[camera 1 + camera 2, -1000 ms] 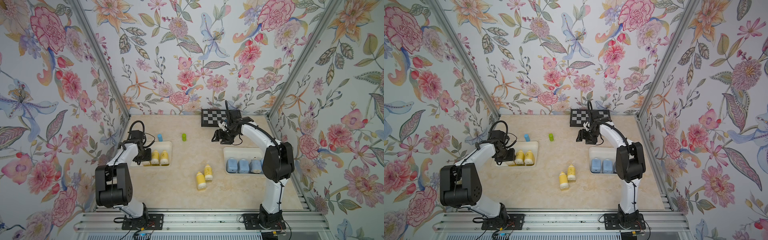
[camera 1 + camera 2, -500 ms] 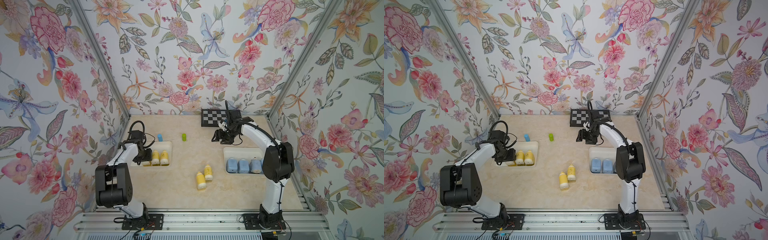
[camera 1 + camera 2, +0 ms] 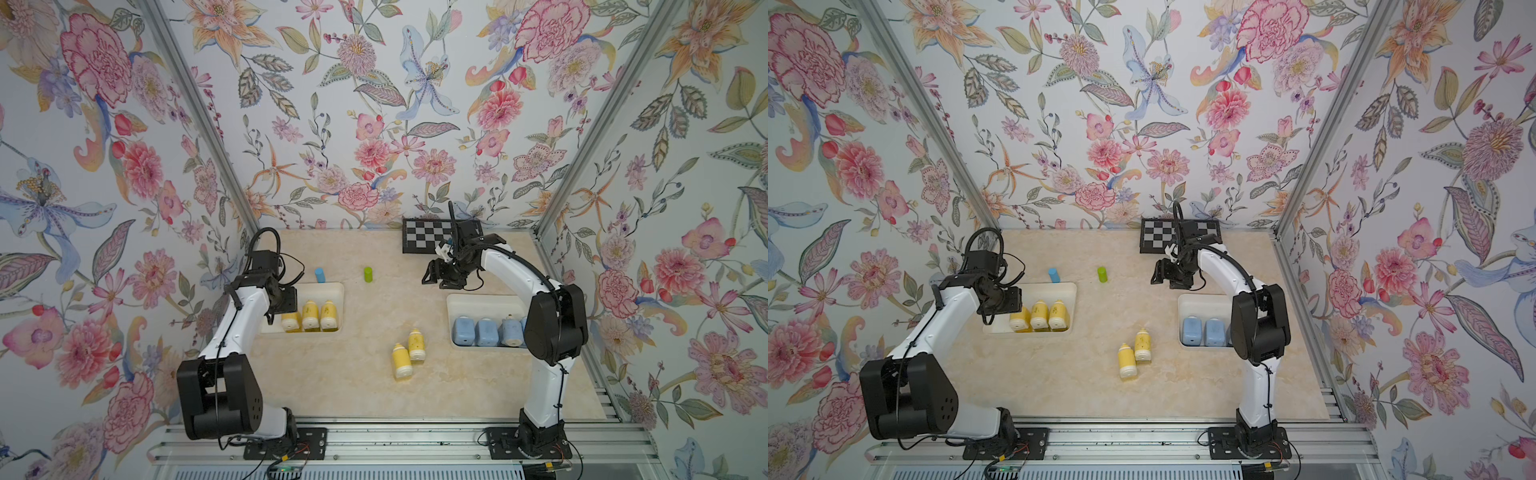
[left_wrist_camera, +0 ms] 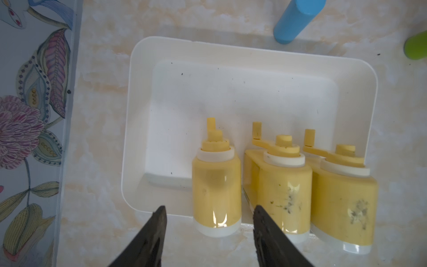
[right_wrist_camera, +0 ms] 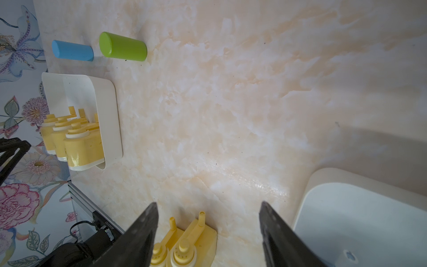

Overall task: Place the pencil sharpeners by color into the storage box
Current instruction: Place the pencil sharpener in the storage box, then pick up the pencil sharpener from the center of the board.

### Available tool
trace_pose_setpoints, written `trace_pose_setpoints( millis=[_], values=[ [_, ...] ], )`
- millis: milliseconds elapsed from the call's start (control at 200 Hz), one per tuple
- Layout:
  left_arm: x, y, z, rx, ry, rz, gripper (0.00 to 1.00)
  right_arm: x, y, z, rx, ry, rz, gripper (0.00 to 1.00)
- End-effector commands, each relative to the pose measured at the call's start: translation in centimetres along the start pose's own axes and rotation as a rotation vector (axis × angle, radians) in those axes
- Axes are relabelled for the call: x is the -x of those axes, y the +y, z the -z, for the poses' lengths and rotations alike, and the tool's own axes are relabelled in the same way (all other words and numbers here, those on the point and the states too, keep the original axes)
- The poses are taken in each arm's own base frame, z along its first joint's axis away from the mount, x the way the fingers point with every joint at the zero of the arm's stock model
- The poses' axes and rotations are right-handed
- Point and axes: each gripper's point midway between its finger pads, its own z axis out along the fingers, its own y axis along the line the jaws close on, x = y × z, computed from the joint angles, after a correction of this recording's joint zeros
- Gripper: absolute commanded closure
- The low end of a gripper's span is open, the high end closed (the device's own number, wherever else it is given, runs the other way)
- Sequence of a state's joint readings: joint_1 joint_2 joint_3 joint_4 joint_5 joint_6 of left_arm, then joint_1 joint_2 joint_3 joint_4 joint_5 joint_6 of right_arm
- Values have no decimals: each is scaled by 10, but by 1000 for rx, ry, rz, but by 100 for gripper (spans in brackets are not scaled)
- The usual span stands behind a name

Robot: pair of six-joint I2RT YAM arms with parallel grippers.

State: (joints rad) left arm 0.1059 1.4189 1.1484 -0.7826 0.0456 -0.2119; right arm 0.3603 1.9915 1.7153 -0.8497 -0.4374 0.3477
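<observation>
Marbled beige tabletop [image 3: 365,386]. Left gripper [image 4: 210,206]: jaws apart, empty, raised above the leftmost of three yellow plastic pencil sharpeners [image 4: 216,185] in the left white tray [image 4: 138,115]. Right gripper [image 5: 208,203]: jaws apart, empty. Two yellow sharpeners [image 3: 402,361] lie loose mid-table; light blue sharpeners [image 3: 463,332] sit in the right tray [image 3: 478,305].

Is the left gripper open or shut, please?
Open: the left gripper has its jaws apart above the yellow pencil sharpener.
</observation>
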Motion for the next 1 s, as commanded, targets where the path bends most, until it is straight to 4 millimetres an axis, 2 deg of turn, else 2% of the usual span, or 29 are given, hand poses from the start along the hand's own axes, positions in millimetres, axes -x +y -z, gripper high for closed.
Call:
trace_pose_setpoints(
  millis=[0,65,185,320,440,681,816,911,996],
  values=[
    [6,13,38,51,-58,41,38,6,8,15,4,-41,19,29],
    [7,14,53,54,-85,64,37,8,7,19,3,-51,11,29],
    [-6,10,71,28,-100,111,37,8,6,20,1,-53,10,29],
    [-29,-7,85,-37,-129,180,38,5,4,18,-5,-45,7,29],
    [-48,-33,90,-99,-142,215,38,4,4,16,-3,-37,11,29],
    [-71,-102,98,-218,-158,223,38,6,6,26,-3,-61,17,29],
    [-88,-158,92,-281,-114,157,38,-3,2,26,-11,-50,13,28],
    [-99,-200,95,-287,-91,72,37,-11,-4,24,-27,-36,7,28],
    [-108,-222,95,-275,-61,29,37,-16,-12,25,-49,-34,2,28]
  ],
)
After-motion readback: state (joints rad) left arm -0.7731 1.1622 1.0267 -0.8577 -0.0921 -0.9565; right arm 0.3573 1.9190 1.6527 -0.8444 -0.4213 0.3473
